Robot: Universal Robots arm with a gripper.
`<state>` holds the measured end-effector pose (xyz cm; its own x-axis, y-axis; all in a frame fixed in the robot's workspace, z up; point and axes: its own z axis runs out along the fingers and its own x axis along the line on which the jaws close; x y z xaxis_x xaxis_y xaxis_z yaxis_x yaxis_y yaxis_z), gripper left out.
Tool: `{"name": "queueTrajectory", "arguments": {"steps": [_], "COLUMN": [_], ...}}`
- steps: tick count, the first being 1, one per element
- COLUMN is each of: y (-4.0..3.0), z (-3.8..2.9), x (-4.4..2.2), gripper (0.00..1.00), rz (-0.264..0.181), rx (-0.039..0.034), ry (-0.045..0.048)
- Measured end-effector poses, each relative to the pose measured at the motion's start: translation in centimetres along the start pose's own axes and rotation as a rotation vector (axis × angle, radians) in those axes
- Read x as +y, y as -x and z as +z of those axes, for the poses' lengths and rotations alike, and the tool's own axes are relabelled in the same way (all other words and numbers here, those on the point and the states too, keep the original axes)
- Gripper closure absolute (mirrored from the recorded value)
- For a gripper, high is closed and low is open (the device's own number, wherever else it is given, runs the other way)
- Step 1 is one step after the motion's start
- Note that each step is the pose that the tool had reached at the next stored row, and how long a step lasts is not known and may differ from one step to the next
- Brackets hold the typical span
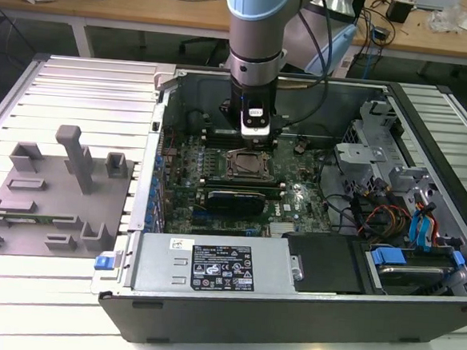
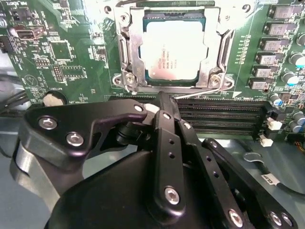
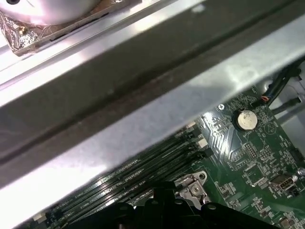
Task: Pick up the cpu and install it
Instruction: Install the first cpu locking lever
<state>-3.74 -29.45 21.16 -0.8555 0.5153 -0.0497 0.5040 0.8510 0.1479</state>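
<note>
Slatted metal table (image 1: 87,85) is occupied by an open computer case (image 1: 207,321). Inside, the cpu (image 2: 171,50) is seen lying in the socket frame (image 2: 125,55), just beyond the gripper (image 2: 163,98), whose fingers are closed together on nothing.

Two pale metal case rails (image 3: 157,119) run diagonally, dark gap between them. On rails' far side from board: shiny rounded metal part (image 3: 57,9) with brown crinkled rim. Green motherboard (image 3: 257,157) carries round silver coin battery (image 3: 244,119), long black memory slots (image 3: 138,179) and silver bracket (image 3: 193,187) just beside slots. Dark end effector (image 3: 164,200) overlaps bracket. Black cables (image 3: 279,83) near battery.
</note>
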Motion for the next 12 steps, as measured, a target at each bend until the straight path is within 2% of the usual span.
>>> {"name": "queueTrajectory", "arguments": {"steps": [3, 9, 12], "y": [0.00, -0.01, -0.03], "z": [0.01, 0.03, 0.04], "x": [0.01, 0.01, 0.04], "gripper": [0.89, 0.89, 0.89], "rz": [-0.014, -0.135, -0.180], "rx": [0.0019, 0.0202, 0.0266], "ry": [0.0008, 0.0068, 0.0086]}}
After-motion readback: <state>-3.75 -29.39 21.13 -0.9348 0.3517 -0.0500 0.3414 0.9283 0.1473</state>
